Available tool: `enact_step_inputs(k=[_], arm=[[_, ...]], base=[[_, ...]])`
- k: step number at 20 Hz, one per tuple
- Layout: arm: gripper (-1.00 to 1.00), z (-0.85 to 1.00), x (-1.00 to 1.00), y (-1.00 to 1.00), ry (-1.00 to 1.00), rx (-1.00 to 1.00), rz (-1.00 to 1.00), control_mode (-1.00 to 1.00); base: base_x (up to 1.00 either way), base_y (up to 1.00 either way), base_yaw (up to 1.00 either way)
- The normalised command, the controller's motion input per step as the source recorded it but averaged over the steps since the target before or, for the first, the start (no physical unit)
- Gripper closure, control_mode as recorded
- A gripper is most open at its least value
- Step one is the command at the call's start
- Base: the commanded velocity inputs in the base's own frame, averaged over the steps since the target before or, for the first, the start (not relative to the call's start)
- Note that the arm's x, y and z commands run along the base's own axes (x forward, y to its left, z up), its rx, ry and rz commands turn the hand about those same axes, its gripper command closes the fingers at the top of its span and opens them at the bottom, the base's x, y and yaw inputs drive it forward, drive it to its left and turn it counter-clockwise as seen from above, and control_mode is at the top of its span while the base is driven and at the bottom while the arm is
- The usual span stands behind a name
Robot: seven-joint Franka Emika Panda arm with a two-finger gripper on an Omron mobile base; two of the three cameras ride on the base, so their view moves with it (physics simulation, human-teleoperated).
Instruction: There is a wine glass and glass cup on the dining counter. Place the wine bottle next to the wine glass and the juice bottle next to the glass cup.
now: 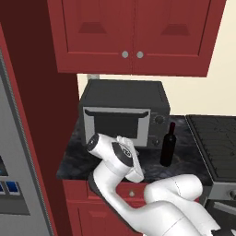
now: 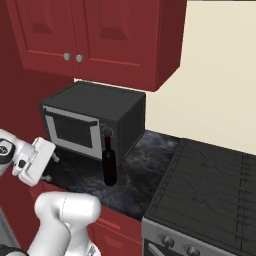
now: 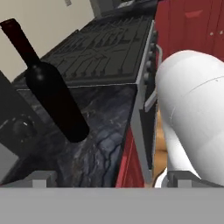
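1. Standing upright on the dark marbled table (image 1: 92, 161), the wine bottle (image 1: 168, 146) sits just in front of the microwave (image 1: 124, 113), near its right corner, with the stove (image 2: 210, 185) to its right.
2. Spread wide and holding nothing, the hand (image 2: 47, 167) hangs to the left of the bottle, apart from it.
3. Glass of this kind is likely stiff, smooth, fairly heavy and breakable; being tall and slim, it would tip easily if nudged high up.
4. Taking hold of the straight body below the shoulder looks safest, since the narrow neck gives poorer control.
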Motion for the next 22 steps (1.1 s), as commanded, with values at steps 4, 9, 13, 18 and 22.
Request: enact_step_inputs(k=[4, 9, 13, 18, 22], arm=[[-1.00, -0.17, 0.10, -0.35, -0.01, -0.10, -0.10, -1.00], [-1.00, -0.04, 0.16, -0.38, 0.02, -0.03, -0.01, -1.00], [-1.00, 0.00, 0.22, -0.36, 0.11, 0.00, 0.03, -1.00], [-1.00, -0.01, 0.22, -0.35, 0.09, 0.00, 0.13, -1.00], [-1.00, -0.04, 0.21, -0.40, 0.10, 0.00, 0.20, -1.00]], base=[[0.00, 0.00, 0.00], [0.00, 0.00, 0.00], [0.00, 0.00, 0.00], [0.00, 0.00, 0.00], [0.00, 0.00, 0.00]])
